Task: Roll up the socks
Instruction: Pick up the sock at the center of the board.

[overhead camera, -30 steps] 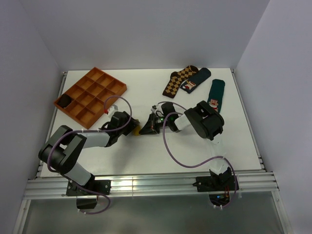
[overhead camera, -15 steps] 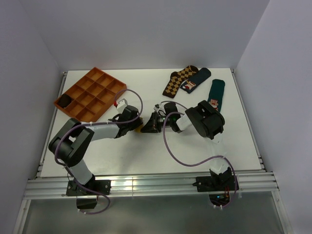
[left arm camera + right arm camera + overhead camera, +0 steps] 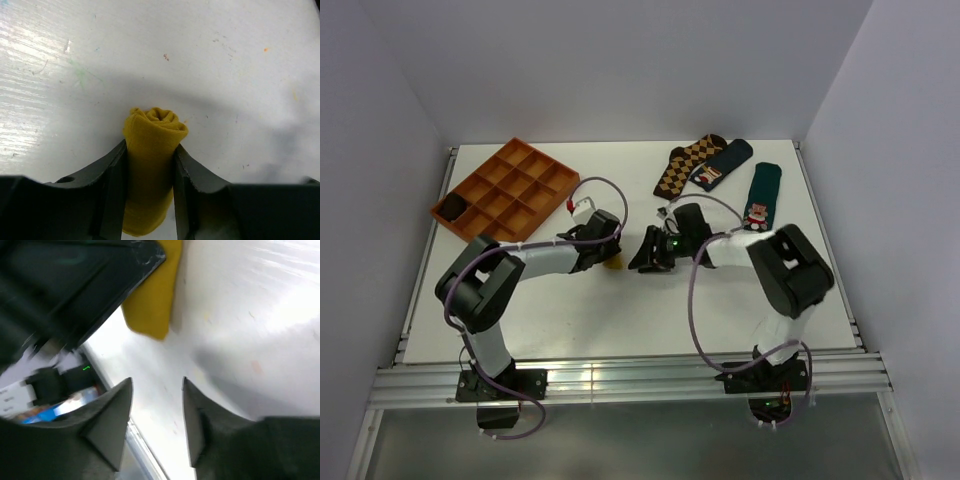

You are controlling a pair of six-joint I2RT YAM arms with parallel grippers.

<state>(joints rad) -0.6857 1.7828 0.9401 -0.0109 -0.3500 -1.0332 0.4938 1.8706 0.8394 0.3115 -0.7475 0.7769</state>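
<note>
Since the earlier frame the right gripper had spread its fingers and drawn back from the mustard-yellow fabric sock. The sock was a tight roll near the middle of the table. The left gripper pinched it from both sides. I judge this squeeze should remain firm, so that the spiral does not unwind. The scratched white table lay between pale walls, and an orange compartment tray stood well apart.
</note>
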